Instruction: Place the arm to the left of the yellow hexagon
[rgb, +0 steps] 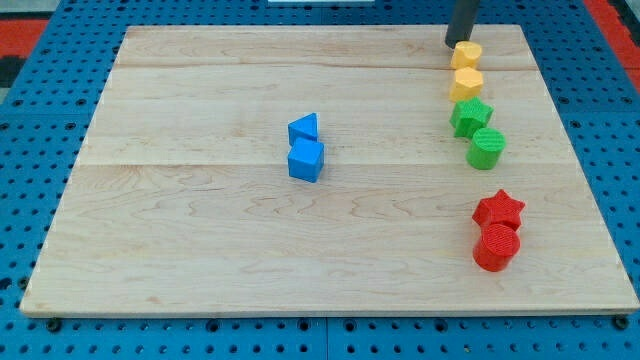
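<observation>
Our rod comes down from the view's top edge, upright, and my tip (454, 43) rests on the wooden board (200, 250) near its top right corner. There are no jaws to report on, only the plain rod end. My tip sits just beside the upper yellow block (466, 54), at its upper left, close to touching; we cannot tell if it does. We count two yellow blocks: that one and the yellow hexagon (467, 83) right below it. Two greens follow: a green star (470, 116) and a green cylinder (487, 148). Lower right sit a red star (499, 210) and a red cylinder (496, 247). At centre, a blue triangle (304, 128) touches a blue cube (307, 160).
</observation>
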